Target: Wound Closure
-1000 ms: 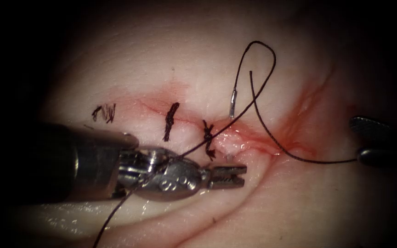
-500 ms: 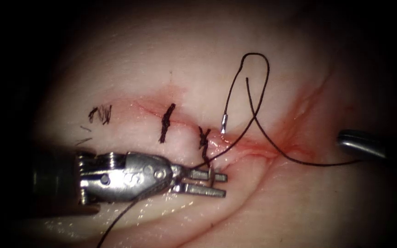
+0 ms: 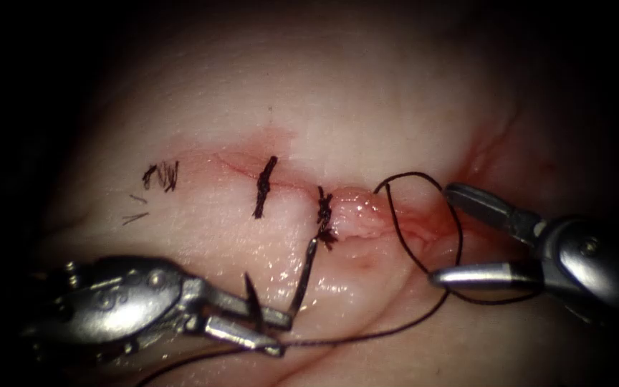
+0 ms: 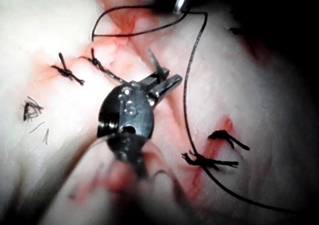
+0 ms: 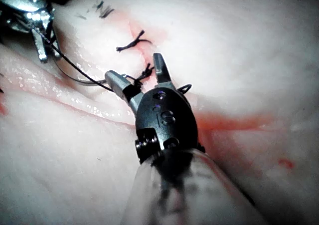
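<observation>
My left tool [image 3: 279,334] sits low on the left, jaws shut on the curved needle [image 3: 304,276] about mid-curve, somewhat nearer the tip. The needle is out of the tissue [image 3: 367,107] and stands over its near side, below the cut [image 3: 395,218]. Thread [image 3: 367,333] trails right from those jaws, then curls up into a loop [image 3: 413,174] over the cut. My right tool [image 3: 441,235] comes in from the right with jaws wide open around that loop, holding nothing. The left wrist view has the left tool [image 4: 166,83] on the needle [image 4: 154,63]. In the right wrist view the right tool [image 5: 135,69] gapes.
Two dark stitches [image 3: 263,186] [image 3: 324,213] cross the cut left of the loop. Frayed thread ends [image 3: 160,175] lie further left. Red fluid [image 3: 431,222] tints the cut's right end. A glossy fold of tissue [image 3: 324,287] runs along the near side.
The left tool closed on the needle's tip below the cut and drew the needle out toward the lower left. The thread loop dropped. The right tool came in from the right and opened.
</observation>
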You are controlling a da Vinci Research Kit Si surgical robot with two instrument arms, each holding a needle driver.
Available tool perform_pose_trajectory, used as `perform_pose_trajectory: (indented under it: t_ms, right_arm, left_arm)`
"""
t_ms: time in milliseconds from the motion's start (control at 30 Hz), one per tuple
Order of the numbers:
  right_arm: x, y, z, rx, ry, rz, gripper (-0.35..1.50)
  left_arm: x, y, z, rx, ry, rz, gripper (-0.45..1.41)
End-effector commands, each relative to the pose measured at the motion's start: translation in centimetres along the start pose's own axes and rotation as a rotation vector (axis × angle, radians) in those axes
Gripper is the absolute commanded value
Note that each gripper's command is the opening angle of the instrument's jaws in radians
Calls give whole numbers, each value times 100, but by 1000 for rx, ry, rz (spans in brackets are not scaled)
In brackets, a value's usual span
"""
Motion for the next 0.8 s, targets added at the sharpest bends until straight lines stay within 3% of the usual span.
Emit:
perform_pose_trajectory:
  t_ms: [33,267,333,533,667,800]
  right_arm:
    - [1,-3,15,12,11,-5,103]
    - [10,-16,29,65,-40,-15,88]
    - [10,-24,35,93,-64,-25,61]
    - [-14,-39,41,130,-125,-42,46]
    - [-34,-49,31,156,-178,18,-16]
    - [-45,-45,30,110,-212,60,-16]
  left_arm:
    - [-1,-3,4,7,-1,-2,-45]
    - [30,1,9,59,10,-41,-45]
    - [42,-1,13,86,13,-24,-45]
    - [54,0,19,129,12,16,-45]
    - [58,5,17,150,-6,37,-45]
    - [67,8,19,160,-6,56,-45]
